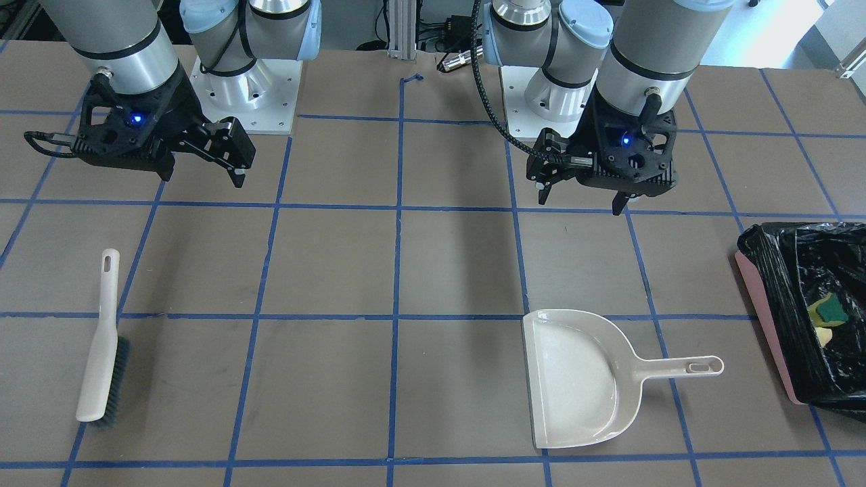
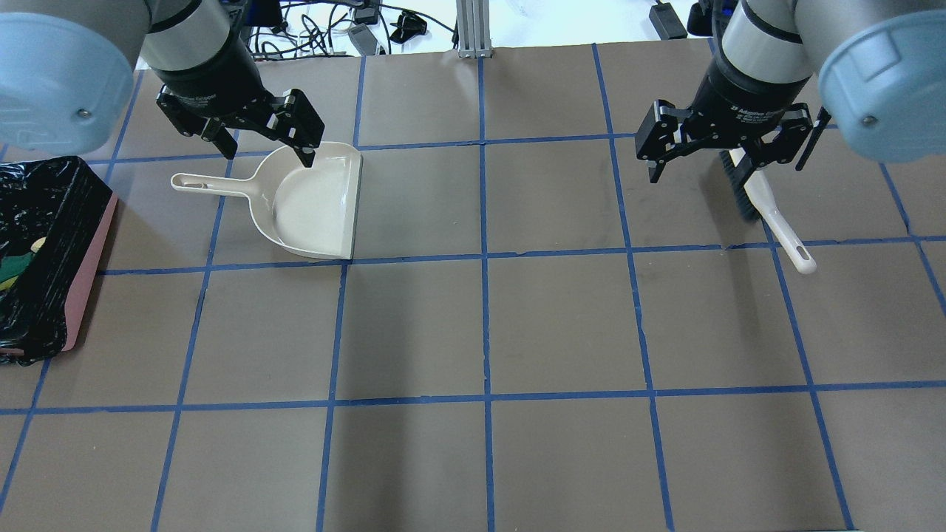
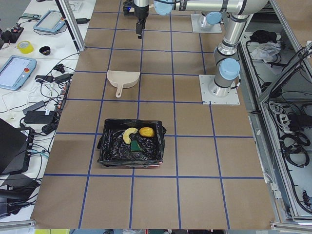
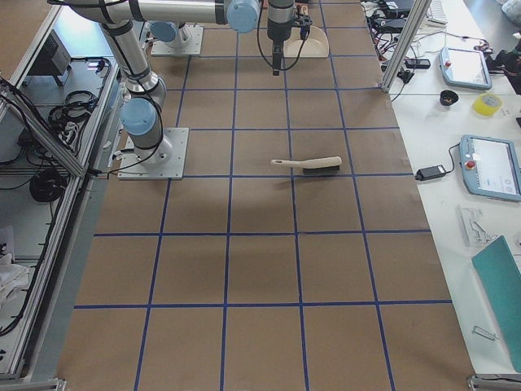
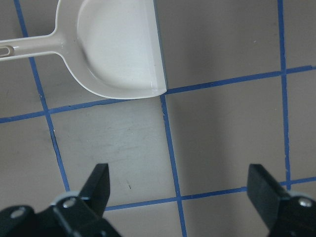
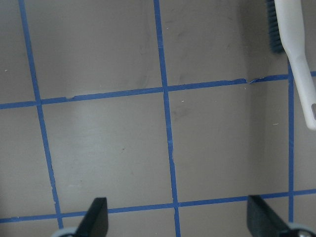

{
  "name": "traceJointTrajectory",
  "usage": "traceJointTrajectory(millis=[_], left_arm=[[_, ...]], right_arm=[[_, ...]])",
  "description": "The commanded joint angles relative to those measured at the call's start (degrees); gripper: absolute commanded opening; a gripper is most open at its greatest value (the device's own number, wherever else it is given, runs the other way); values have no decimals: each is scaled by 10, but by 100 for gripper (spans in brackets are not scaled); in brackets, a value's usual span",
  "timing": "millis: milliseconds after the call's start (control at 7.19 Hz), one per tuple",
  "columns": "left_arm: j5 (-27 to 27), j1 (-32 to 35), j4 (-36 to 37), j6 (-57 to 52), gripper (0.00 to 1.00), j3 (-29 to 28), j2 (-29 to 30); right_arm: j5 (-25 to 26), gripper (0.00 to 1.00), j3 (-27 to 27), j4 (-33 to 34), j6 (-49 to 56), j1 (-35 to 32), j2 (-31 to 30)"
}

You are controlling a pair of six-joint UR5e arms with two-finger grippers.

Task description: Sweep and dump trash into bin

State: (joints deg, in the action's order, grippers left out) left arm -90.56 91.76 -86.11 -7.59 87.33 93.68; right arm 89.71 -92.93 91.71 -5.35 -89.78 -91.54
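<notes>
The pink bin [image 1: 764, 325] with its black bag stands at the table's end on my left side, also in the overhead view [image 2: 90, 270] and the left exterior view [image 3: 108, 146]. Inside it lie the tan croissant [image 3: 129, 134], the amber pastry [image 3: 146, 131] and the yellow-green sponge [image 3: 136, 145], which also shows in the front view [image 1: 831, 311]. My left gripper [image 2: 267, 155] is open and empty, hovering above bare table beside the beige dustpan [image 2: 314, 203]. My right gripper [image 2: 728, 168] is open and empty, hovering above bare table, away from the beige brush [image 2: 768, 207].
The dustpan [image 1: 582, 379] lies flat and empty, handle toward the bin. The brush [image 1: 101, 338] lies on its side on the right half. Brown table with a blue tape grid. Operator benches with tablets and cables run along the far side [image 3: 19, 73].
</notes>
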Motion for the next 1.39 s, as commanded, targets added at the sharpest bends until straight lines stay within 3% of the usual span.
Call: traceJointTrajectory(millis=[0, 835, 1252], left_arm=[[2, 0, -17, -1, 100, 0, 3], [3, -4, 9, 16, 100, -1, 17], [9, -72, 205, 172, 100, -1, 32]], right_arm=[[1, 100, -1, -11, -1, 0, -5], [2, 100, -1, -19, -2, 0, -11], [2, 100, 0, -21, -3, 0, -15]])
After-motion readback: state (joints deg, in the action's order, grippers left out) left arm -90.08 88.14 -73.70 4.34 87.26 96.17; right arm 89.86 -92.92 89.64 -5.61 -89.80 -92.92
